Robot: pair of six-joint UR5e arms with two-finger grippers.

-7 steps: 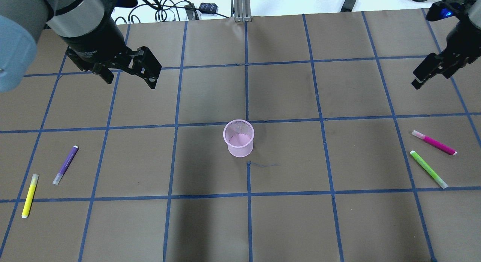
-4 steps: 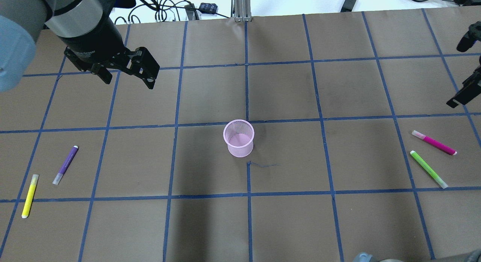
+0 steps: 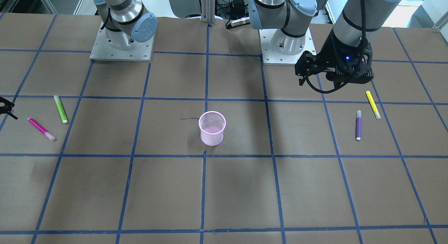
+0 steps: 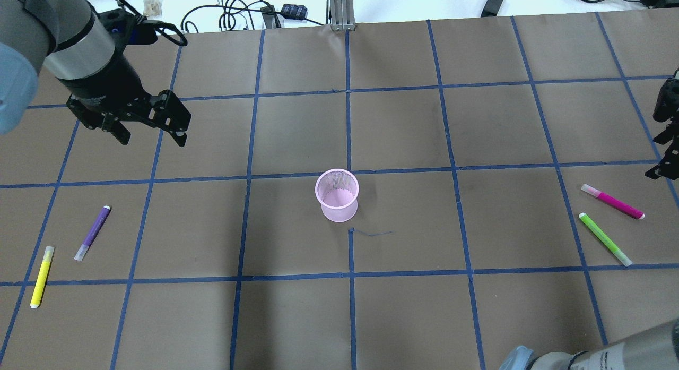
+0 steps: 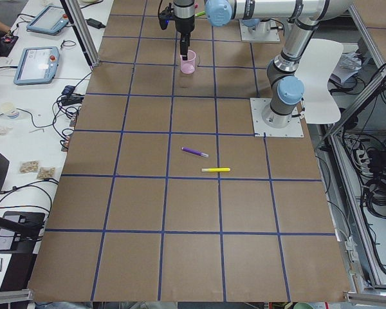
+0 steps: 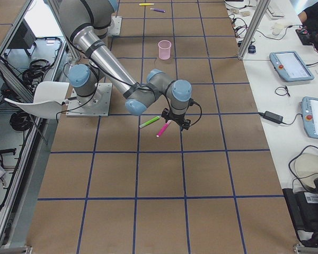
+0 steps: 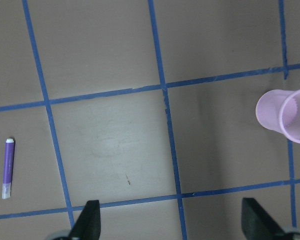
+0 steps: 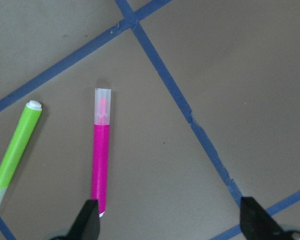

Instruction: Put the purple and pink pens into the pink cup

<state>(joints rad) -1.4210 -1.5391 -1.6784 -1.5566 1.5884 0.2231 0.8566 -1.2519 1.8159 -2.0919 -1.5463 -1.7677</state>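
The brown bench [image 3: 224,188], gridded with blue tape [image 3: 206,79], carries the upright pink cup [image 3: 211,128] at its middle in the front-facing view. The purple pen [image 3: 358,125] lies well to one side and the pink pen [image 3: 41,129] well to the other. Overhead, the left gripper [image 4: 152,137] hangs released, apart from the purple pen. In the right wrist view the right gripper [image 8: 172,225] is spread and empty, with one finger near the pink pen's end.

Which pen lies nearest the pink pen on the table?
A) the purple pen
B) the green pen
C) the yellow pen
B: the green pen lies just beside the pink pen without touching it, while the yellow pen and purple pen lie at the table's opposite end.
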